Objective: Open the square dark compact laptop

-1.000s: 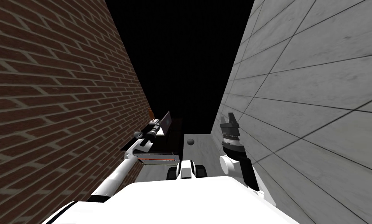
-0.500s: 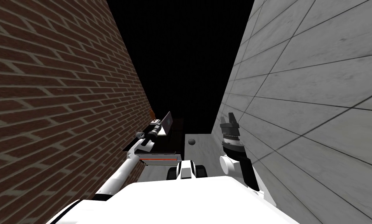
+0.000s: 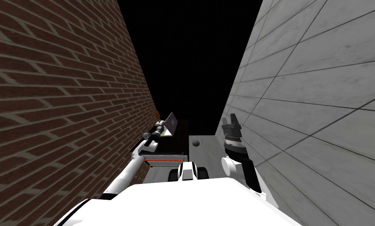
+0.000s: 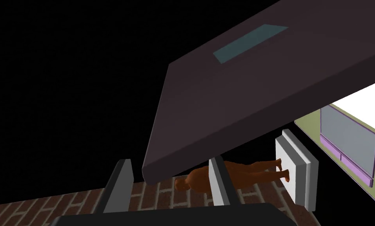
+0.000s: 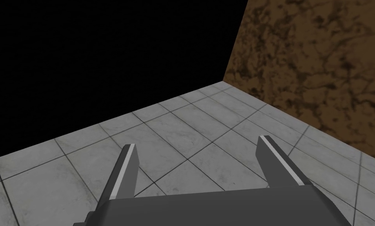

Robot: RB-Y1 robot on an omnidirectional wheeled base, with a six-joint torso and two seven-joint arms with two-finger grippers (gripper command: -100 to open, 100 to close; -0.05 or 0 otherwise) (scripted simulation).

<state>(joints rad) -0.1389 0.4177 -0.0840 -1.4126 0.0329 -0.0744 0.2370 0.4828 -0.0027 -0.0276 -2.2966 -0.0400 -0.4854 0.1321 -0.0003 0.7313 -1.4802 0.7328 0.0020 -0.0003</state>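
Observation:
The dark laptop stands part-open on a dark desk (image 3: 171, 146) by the brick wall. Its lid (image 4: 237, 90) is dark purple-brown with a teal patch and is tilted up off the base (image 4: 347, 145), which has an olive palm rest and a grey touchpad. My left gripper (image 4: 169, 172) is at the lid's near corner. One finger sits under the lid's edge and the other stands just beside the corner, and neither presses it. In the head view the lid (image 3: 172, 122) rises just past the left gripper (image 3: 161, 126). My right gripper (image 5: 200, 157) is open, raised near the tiled wall (image 3: 232, 119).
An orange-brown figurine (image 4: 237, 172) on a white block (image 4: 296, 172) stands behind the laptop, against the brick wall (image 3: 65, 98). Below the desk is a unit with a red stripe (image 3: 165, 161). A grey ball (image 3: 195, 143) lies on the tiled floor. Beyond is a black area.
The head view has shifted slightly, which is my own move. My left arm has reached further along the brick wall, and the lid now stands a little more raised, showing its teal patch.

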